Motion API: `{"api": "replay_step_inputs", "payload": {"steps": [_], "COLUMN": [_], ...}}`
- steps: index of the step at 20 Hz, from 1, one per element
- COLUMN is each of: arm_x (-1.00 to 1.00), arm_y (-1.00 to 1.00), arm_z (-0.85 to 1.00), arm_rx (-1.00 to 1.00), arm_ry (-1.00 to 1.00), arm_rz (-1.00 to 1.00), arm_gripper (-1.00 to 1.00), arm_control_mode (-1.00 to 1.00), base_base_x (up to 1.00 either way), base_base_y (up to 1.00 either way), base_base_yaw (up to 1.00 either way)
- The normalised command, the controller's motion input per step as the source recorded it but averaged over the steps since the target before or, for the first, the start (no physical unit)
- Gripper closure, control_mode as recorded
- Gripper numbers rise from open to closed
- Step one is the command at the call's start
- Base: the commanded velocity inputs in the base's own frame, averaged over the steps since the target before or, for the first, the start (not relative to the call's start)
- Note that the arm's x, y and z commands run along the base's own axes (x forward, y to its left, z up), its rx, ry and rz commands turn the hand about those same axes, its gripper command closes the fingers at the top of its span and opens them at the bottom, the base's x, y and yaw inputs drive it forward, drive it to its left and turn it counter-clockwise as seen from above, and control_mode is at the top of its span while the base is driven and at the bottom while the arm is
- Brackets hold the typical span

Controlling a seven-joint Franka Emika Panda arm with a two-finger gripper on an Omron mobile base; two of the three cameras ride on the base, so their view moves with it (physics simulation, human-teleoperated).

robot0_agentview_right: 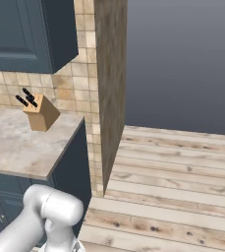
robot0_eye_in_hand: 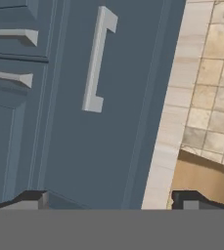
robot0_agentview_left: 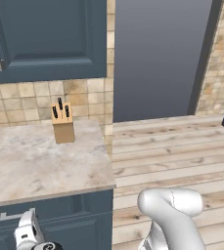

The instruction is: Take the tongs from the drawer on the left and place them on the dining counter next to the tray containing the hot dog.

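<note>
In the hand view my gripper point(robot0_eye_in_hand: 111, 202) is open, its two dark fingertips point(robot0_eye_in_hand: 31, 199) standing wide apart with nothing between them. It faces the closed dark slate-blue drawer point(robot0_eye_in_hand: 118, 122), just short of the front. The drawer's silver bar handle point(robot0_eye_in_hand: 96, 58) lies ahead of the fingers, running up and down in this rolled view. From the left base view the drawer point(robot0_agentview_left: 59, 212) sits under the marble worktop, and my white hand point(robot0_agentview_left: 28, 234) hangs low in front of it. The tongs are hidden. The dining counter and the tray are out of view.
A wooden knife block point(robot0_agentview_left: 63, 124) stands at the back of the short marble worktop point(robot0_agentview_left: 35, 161). More drawer fronts with bar handles point(robot0_eye_in_hand: 13, 36) lie beside the drawer. A dark blue wall cabinet point(robot0_agentview_left: 50, 39) hangs above. Wooden floor point(robot0_agentview_left: 172, 146) spreads to the right.
</note>
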Motion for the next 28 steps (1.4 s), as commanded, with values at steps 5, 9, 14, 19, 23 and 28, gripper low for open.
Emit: {"api": "replay_step_inputs", "payload": {"steps": [5,9,14,19,23,28], "arm_x": [0.17,0.19,0.25,0.19,0.18,0.2], "arm_y": [0.12,0.13,0.2,0.24,0.25,0.23], "arm_z": [-0.19,-0.21,-0.21,-0.16,-0.19,-0.24], "arm_rx": [0.0,0.0,0.0,0.0,0.0,0.0], "arm_ry": [0.0,0.0,0.0,0.0,0.0,0.0], "arm_rz": [0.04,0.0,0.0,0.0,0.0,0.0], "arm_gripper": [-1.0,-1.0,-1.0,-1.0,-1.0,-1.0], "arm_control_mode": [-1.0,-1.0,-1.0,-1.0,-1.0,-1.0], "base_base_x": [0.0,0.0,0.0,0.0,0.0,0.0], "base_base_y": [0.0,0.0,0.0,0.0,0.0,0.0], "base_base_yaw": [0.0,0.0,0.0,0.0,0.0,0.0]}}
